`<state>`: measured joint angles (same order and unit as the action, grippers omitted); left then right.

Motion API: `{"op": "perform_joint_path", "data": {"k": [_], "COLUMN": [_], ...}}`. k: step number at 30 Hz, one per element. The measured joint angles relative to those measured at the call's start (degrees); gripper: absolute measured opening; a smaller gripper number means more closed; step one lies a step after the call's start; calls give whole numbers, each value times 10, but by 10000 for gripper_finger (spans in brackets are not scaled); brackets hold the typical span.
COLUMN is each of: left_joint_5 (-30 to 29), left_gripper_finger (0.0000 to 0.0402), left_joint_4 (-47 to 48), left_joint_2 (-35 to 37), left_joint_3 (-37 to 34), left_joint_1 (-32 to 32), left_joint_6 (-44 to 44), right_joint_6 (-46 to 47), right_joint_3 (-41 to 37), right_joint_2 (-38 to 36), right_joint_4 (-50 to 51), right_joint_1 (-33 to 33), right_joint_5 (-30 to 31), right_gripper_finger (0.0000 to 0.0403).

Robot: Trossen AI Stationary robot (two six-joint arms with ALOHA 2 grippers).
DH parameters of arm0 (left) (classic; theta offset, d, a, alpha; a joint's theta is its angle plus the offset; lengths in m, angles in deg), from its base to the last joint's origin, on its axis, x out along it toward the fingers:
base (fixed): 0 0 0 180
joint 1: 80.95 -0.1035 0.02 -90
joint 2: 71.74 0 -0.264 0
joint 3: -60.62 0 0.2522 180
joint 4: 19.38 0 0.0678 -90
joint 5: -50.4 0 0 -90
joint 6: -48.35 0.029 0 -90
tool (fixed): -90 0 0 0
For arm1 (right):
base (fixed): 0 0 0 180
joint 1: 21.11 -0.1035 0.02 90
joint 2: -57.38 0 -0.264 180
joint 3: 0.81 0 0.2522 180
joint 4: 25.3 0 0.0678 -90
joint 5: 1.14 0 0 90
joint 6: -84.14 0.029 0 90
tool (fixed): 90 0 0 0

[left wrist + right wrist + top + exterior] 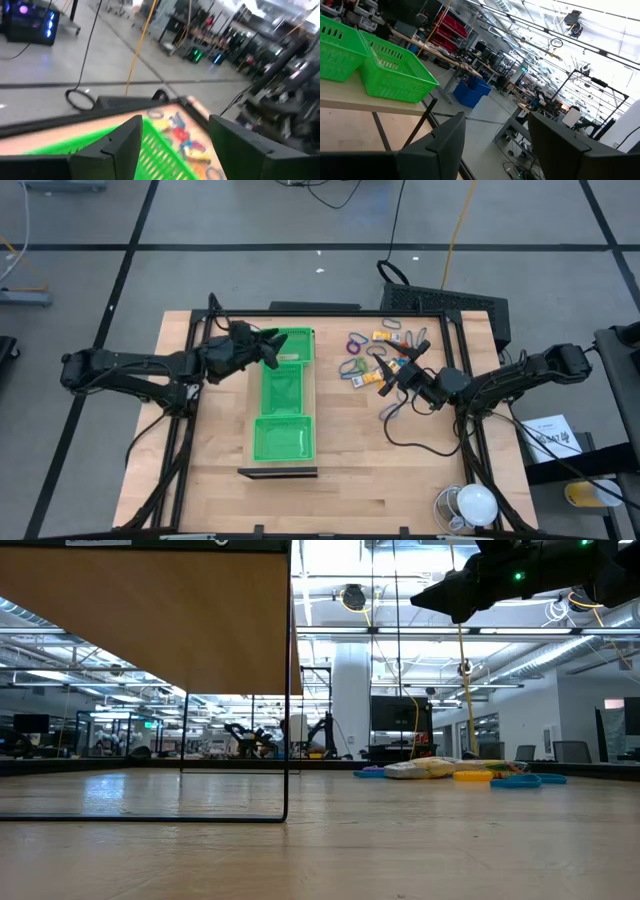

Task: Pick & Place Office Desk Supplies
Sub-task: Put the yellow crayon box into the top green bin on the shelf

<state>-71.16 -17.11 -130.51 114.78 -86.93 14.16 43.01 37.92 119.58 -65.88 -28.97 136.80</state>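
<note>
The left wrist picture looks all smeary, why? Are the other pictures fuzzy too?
Left wrist view: smeared by motion blur, so the green tray and the supplies beyond it look streaky. Right wrist view: sharper, the tray's mesh shows clearly. Low view: bright ceiling lights, with the right gripper only a dark silhouette against them. High view: even light, but the small supplies are tiny.

Pale wood table [350, 480]; glossy green plastic mesh tray [283, 435].
</note>
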Motion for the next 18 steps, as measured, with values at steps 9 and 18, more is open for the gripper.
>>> {"op": "perform_joint_path", "data": {"k": [9, 18], "left_joint_5": [20, 20], "left_gripper_finger": [241, 241], "left_joint_4": [-10, 3], "left_joint_2": [83, 90], "left_joint_3": [-1, -1], "left_joint_1": [0, 0], "left_joint_6": [58, 71], "right_joint_6": [196, 394], "right_joint_3": [0, 58], "right_joint_2": [0, -1], "right_joint_4": [91, 460], "right_joint_1": [56, 199], "right_joint_5": [-114, -195], "right_gripper_finger": [195, 174]}}
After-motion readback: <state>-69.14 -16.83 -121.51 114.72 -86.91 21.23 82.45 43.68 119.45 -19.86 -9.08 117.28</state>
